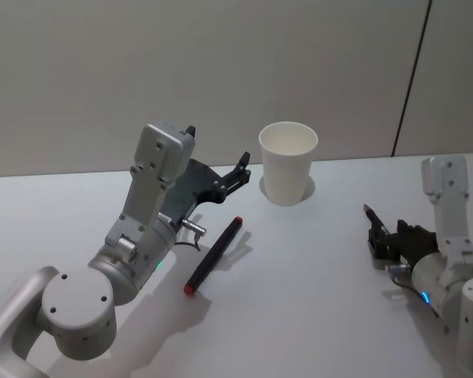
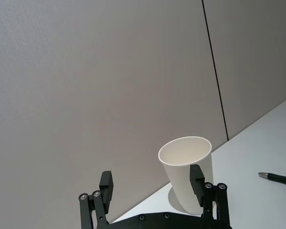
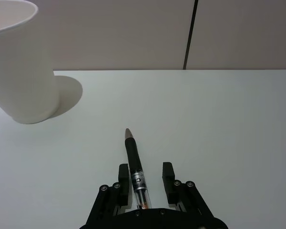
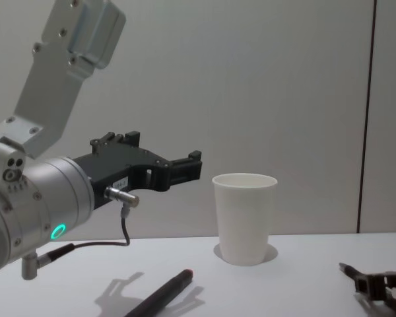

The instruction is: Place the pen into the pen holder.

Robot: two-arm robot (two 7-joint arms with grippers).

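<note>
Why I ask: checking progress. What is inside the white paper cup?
The paper cup shows a bare white upper inner wall, nothing poking above the rim. Its bottom is hidden by the near wall. A red-ended pen lies outside it.

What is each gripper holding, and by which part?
Nothing is clamped. The left gripper is open, empty; the right gripper, open, straddles a pen at its rear barrel, gap beside one finger.

White pen holder (image 1: 288, 173), black pen (image 1: 214, 257) with red end, white table (image 1: 315, 315), grey wall (image 1: 221, 63).
</note>
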